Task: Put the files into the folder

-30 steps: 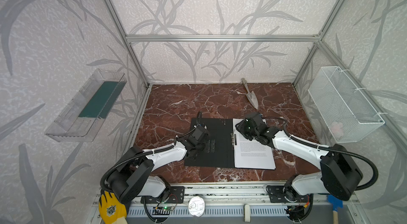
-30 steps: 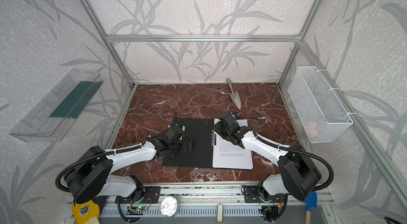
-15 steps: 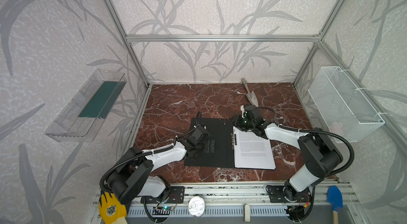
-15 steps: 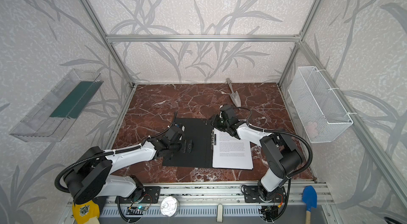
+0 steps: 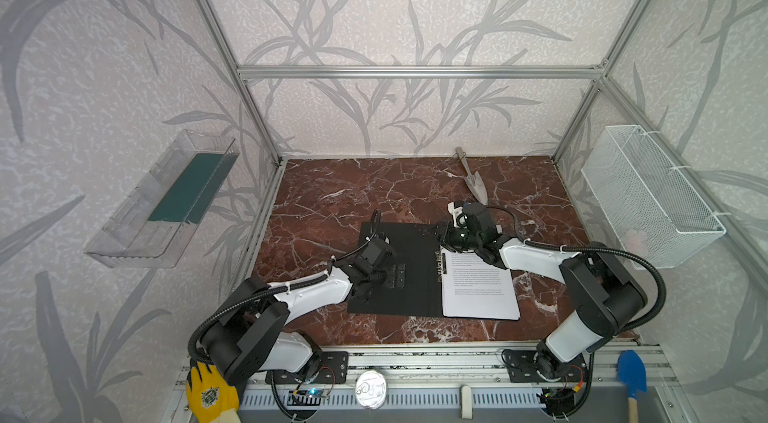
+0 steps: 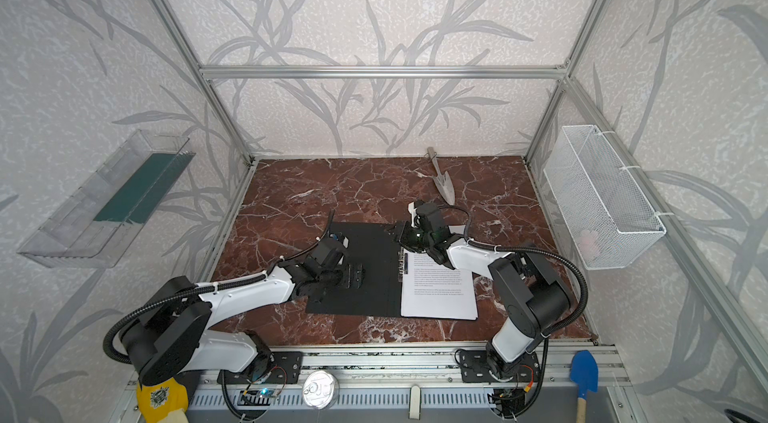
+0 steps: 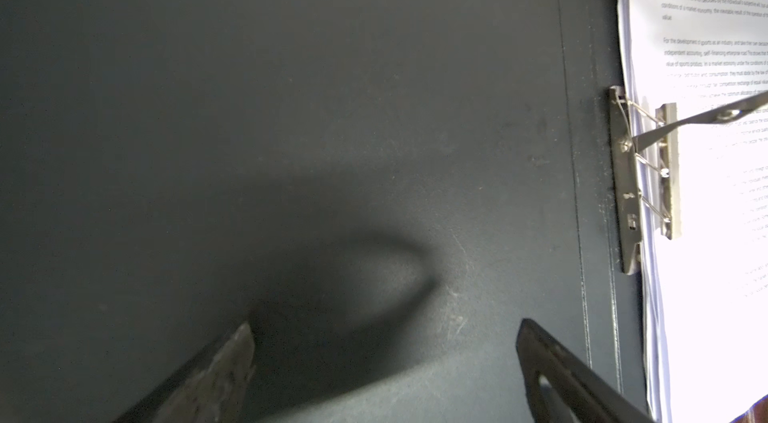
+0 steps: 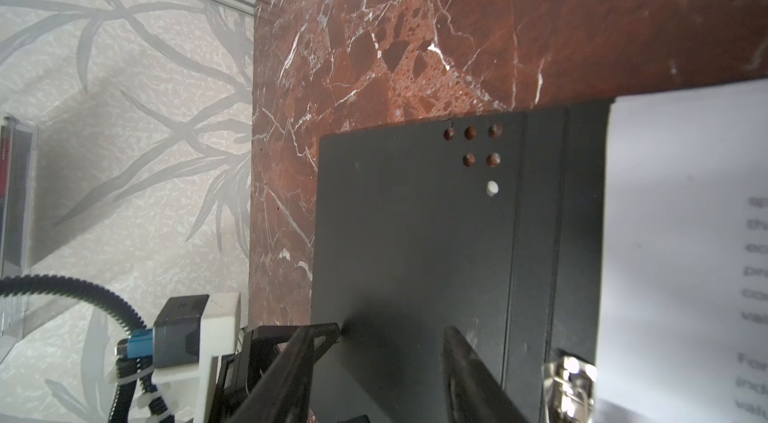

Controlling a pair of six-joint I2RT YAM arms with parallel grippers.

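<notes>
Hovering my left gripper (image 7: 386,327) low over the left cover of the thin matte-black rectangular folder (image 5: 415,275), I keep its jaws wide apart and empty. The white printed paper files (image 5: 478,292) lie on the folder's right half, at its metal spine clip (image 7: 627,175). My right gripper (image 8: 390,333), jaws parted and gripping nothing, is over the folder's far edge.

We find the folder (image 5: 415,296) open at the middle of the surface (image 5: 332,192), the files (image 5: 478,292) on its right half, a trowel (image 5: 476,186) behind.
</notes>
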